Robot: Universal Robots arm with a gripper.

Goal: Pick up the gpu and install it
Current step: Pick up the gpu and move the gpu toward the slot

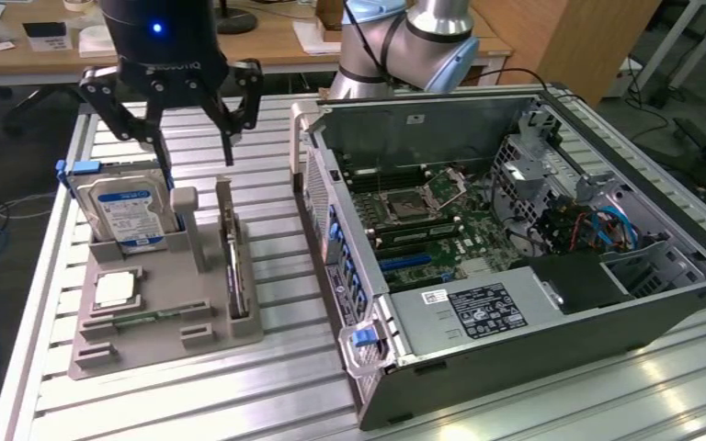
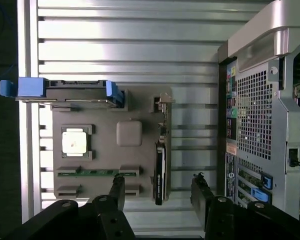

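The gpu (image 1: 233, 268) is a thin dark card with a silvery metal end. It stands on edge in a slot of the grey holder tray (image 1: 194, 308), on the side nearest the computer case. My gripper (image 1: 195, 156) hangs open above the tray, clear of everything, with nothing between its fingers. In the wrist view the gpu (image 2: 160, 172) runs lengthwise between my two dark fingertips, and the gripper (image 2: 157, 184) straddles its line from above without touching it.
On the tray (image 2: 105, 150) a silver hard drive (image 1: 126, 211) in a blue caddy stands upright, and a processor chip (image 2: 74, 141) lies flat and a green memory stick (image 2: 92, 172) stands on its long edge. The open computer case (image 1: 513, 230) lies at the exterior view's right, motherboard exposed. All rest on a ribbed aluminium table (image 1: 291, 303).
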